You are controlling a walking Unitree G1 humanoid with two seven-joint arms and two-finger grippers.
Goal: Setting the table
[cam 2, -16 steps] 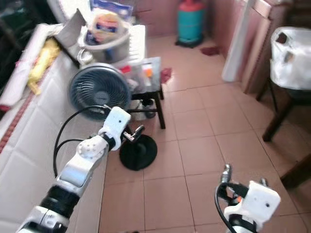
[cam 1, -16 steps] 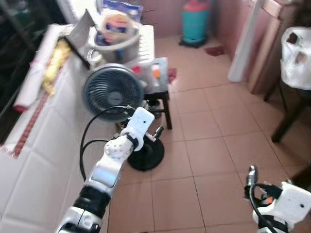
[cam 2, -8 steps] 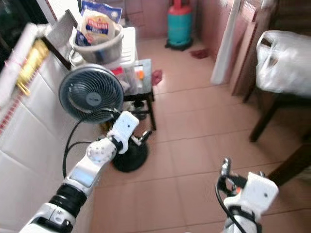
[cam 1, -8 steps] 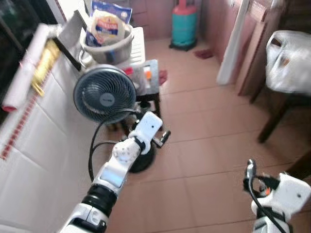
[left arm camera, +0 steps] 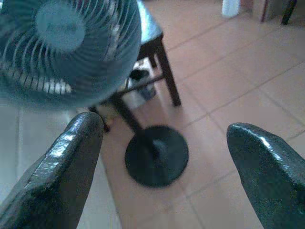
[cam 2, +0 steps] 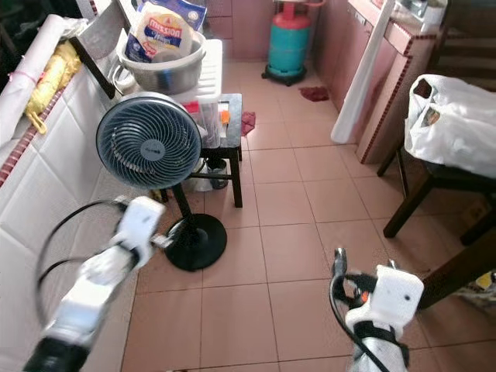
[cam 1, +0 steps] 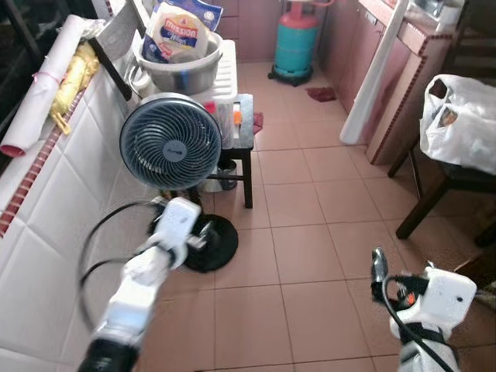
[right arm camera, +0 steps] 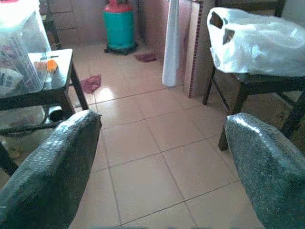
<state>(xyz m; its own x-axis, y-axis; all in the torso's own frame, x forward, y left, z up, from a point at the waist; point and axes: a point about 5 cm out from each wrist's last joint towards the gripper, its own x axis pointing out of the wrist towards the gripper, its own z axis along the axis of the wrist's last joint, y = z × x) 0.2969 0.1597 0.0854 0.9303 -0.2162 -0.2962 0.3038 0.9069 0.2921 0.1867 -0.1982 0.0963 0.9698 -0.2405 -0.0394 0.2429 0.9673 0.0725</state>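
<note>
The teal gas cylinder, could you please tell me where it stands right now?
The teal gas cylinder stands on the tiled floor at the far end of the room, beyond the fan and small black table.

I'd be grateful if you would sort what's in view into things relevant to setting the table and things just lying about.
Possibly relevant to the job:
- metal bowl holding a food packet
- left gripper, open, empty
- right gripper, open, empty

Just lying about:
- standing fan
- small black table
- gas cylinder
- white plastic bag on a chair

Fan (cam 1: 161, 142) left by wall, bagged chair (cam 1: 457, 124) right
</note>
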